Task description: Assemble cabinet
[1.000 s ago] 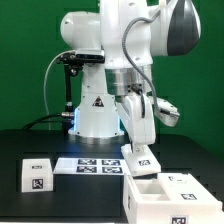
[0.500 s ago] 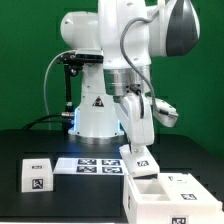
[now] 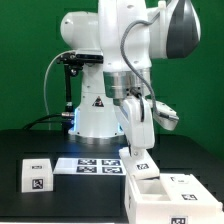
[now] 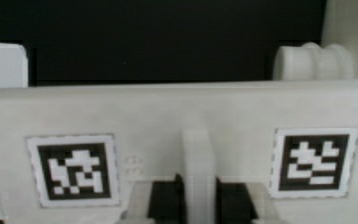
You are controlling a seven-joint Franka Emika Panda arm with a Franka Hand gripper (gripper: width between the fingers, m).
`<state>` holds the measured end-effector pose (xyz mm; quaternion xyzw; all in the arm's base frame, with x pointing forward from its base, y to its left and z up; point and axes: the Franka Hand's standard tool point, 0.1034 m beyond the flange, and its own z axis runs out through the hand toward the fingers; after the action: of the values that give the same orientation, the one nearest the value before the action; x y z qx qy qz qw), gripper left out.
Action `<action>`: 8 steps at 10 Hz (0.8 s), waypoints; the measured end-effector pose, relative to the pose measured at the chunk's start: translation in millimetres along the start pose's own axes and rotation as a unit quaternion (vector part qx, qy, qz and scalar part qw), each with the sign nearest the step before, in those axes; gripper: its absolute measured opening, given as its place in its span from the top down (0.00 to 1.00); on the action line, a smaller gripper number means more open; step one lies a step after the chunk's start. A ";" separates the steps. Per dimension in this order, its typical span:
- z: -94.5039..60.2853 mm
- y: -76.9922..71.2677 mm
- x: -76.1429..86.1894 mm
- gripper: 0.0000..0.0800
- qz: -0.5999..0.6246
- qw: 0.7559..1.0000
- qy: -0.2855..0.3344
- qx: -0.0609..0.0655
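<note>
End effector [image 3: 139, 150] clasping panel [image 3: 141, 161] upright, long axis horizontal

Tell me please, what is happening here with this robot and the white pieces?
The white robot arm has its end effector low over a flat white plastic panel with a black-and-white tag, which stands close beside the large open white plastic cabinet box with inner dividers. The end effector is shut on the panel. A small white tagged block sits apart on the exterior view's left, past the marker board.
</note>
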<state>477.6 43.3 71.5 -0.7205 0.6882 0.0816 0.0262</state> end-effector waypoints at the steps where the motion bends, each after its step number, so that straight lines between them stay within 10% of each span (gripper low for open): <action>1: 0.9 -4.5 0.0 0.92 -0.001 1.000 0.001 0.001; 4: 6.2 -28.6 0.8 0.92 -0.014 0.999 0.025 0.037; 8: 6.6 -30.0 1.4 0.92 -0.017 0.999 0.026 0.038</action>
<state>507.0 44.4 62.6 -0.7321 0.6792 0.0359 0.0369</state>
